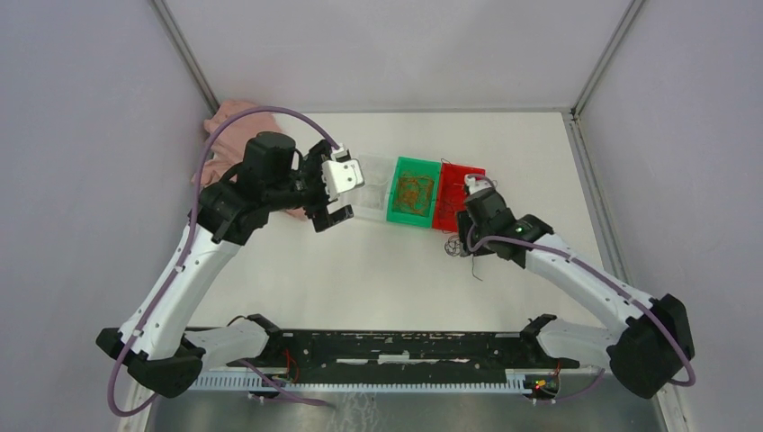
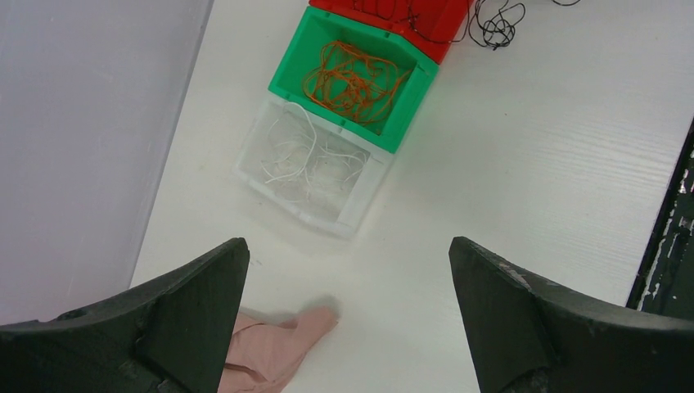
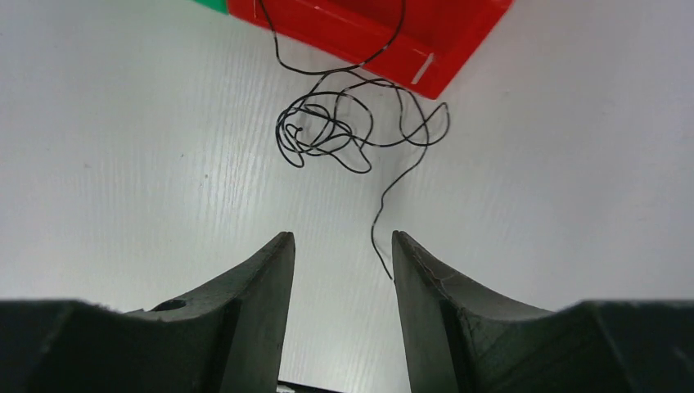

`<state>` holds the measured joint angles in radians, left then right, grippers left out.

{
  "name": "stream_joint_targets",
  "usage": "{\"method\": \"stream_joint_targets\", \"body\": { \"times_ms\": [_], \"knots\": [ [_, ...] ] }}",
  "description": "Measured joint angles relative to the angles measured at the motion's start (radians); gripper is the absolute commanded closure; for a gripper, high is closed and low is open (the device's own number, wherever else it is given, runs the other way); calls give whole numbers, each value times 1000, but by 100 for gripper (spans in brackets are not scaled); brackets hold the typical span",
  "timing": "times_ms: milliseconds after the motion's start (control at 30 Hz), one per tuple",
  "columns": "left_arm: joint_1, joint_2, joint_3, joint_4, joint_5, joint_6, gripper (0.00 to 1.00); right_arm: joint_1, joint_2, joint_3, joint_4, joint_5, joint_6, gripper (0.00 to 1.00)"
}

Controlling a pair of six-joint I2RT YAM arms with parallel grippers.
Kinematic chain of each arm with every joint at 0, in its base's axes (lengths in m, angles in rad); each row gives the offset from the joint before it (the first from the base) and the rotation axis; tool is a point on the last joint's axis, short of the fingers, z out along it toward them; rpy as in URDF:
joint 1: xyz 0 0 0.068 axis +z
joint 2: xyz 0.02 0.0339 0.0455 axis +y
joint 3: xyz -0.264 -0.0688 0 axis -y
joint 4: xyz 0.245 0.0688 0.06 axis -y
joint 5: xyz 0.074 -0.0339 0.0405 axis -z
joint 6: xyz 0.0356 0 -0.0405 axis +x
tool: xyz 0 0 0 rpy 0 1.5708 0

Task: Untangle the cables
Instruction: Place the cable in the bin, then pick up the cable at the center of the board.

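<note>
The cables lie sorted by colour. Orange wires (image 2: 356,78) fill the green bin (image 2: 409,123), whitish wires (image 2: 307,160) the clear bin (image 2: 360,205). A black wire wad (image 3: 327,131) rests on the table just outside the red bin (image 3: 368,33), with one strand running up over the bin's rim. Its loose tail (image 3: 378,233) ends beside my right gripper's inner fingertip. My right gripper (image 3: 342,239) hovers open, nothing pinched between its fingers. My left gripper (image 2: 348,250) is wide open and empty, near the clear bin (image 1: 371,193).
A pink cloth (image 2: 274,344) lies by the left wall, under my left gripper. The three bins stand in a row (image 1: 414,191) mid-table. Grey walls close in left, right and back. A black rail (image 1: 396,346) runs along the near edge.
</note>
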<state>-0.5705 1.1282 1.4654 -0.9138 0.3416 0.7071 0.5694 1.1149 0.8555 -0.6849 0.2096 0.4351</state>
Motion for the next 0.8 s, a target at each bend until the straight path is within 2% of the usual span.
{"method": "stream_joint_targets", "body": {
  "times_ms": [100,300,367,500,600,733,800],
  "knots": [
    [0,2,0,0,0,0,1,47,92,-29,44,2,24,48],
    [2,2,0,-2,0,0,1,51,286,-29,159,42,27,52],
    [3,2,0,-3,0,0,1,51,342,-27,206,50,22,58],
    [4,2,0,-7,0,0,1,53,452,-17,283,43,16,79],
    [4,0,0,-13,0,0,1,67,465,-21,323,26,22,90],
    [4,-3,0,-20,0,0,1,125,432,-69,383,-11,58,99],
    [4,-3,0,-21,0,0,1,163,393,-98,385,-48,80,100]
  ]
}}
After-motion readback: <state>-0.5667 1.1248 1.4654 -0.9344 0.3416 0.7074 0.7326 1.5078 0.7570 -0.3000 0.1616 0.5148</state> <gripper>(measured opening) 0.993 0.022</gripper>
